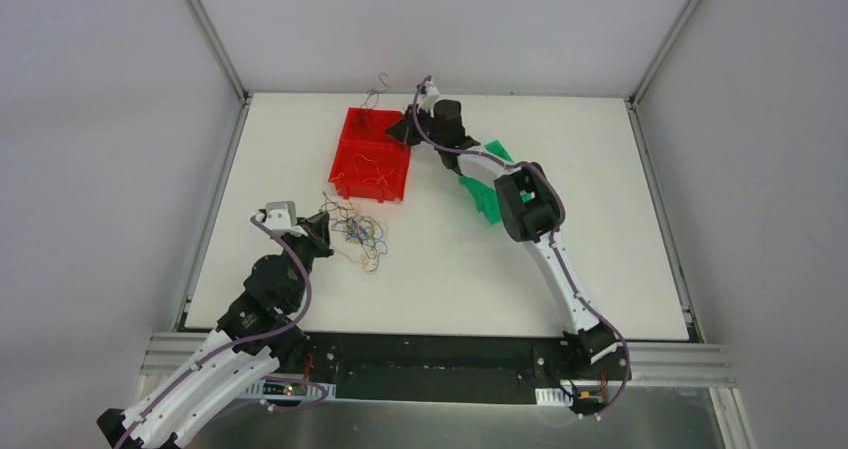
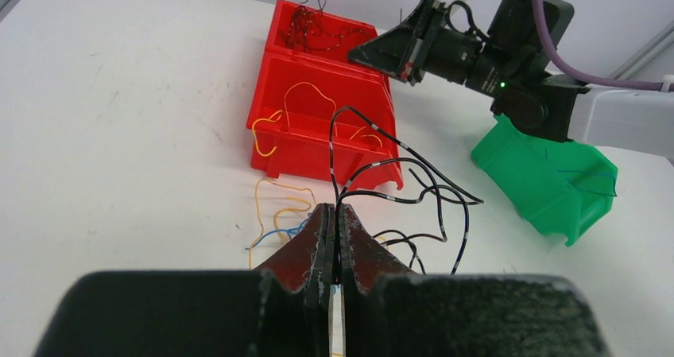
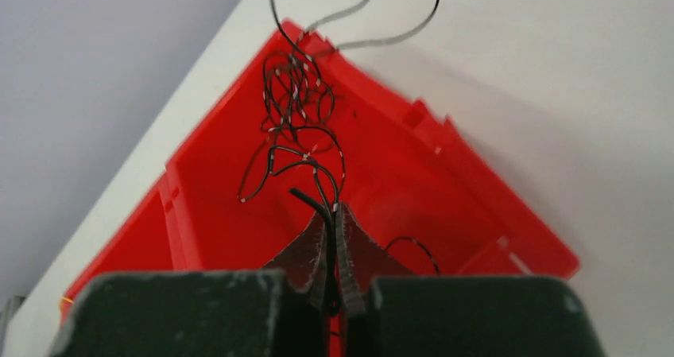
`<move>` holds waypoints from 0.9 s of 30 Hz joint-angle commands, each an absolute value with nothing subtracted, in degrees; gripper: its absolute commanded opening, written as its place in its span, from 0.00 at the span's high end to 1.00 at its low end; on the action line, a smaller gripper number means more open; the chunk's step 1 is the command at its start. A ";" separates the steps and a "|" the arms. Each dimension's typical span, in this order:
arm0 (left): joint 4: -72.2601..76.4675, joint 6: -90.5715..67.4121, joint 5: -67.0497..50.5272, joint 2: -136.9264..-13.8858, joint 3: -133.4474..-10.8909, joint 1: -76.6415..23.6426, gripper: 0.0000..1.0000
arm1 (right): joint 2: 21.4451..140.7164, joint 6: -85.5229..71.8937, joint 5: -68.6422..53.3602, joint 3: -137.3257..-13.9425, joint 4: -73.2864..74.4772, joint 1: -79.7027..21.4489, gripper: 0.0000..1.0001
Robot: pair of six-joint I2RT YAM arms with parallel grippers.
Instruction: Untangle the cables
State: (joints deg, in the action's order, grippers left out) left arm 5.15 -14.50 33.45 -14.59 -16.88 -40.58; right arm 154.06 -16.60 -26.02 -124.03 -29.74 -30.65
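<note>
Dark grey wire (image 2: 331, 158) is pinched between the fully closed left fingers (image 2: 324, 231). The loose clump of cables (image 1: 357, 233) lies on the desk (image 1: 560, 269) just beyond their tips. Right fingers (image 3: 322, 239) are clamped tight on a dark bundle (image 3: 298, 79), which trails ahead of the tips over the red bin (image 3: 413, 182).

No text, label, brand or number is readable in any view.
</note>
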 commanded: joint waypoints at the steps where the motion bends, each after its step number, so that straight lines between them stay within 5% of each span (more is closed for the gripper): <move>1: 6.15 -15.12 32.13 -13.98 -18.47 -41.09 1.00 | 146.44 -4.51 -26.75 -119.53 -26.04 -33.90 1.00; 9: 6.15 -14.95 31.87 -13.27 -18.29 -41.13 1.00 | 140.93 7.90 -20.56 -113.81 -12.05 -37.55 1.00; 27: 6.18 -14.71 33.33 -13.88 -18.11 -41.11 1.00 | 119.12 -6.82 17.33 -79.79 -14.84 -43.24 1.00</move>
State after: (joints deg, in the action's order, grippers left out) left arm 4.91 -14.48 33.10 -13.50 -16.88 -40.58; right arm 122.10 -4.54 8.34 -82.70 -16.12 -41.56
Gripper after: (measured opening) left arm 0.017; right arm 0.008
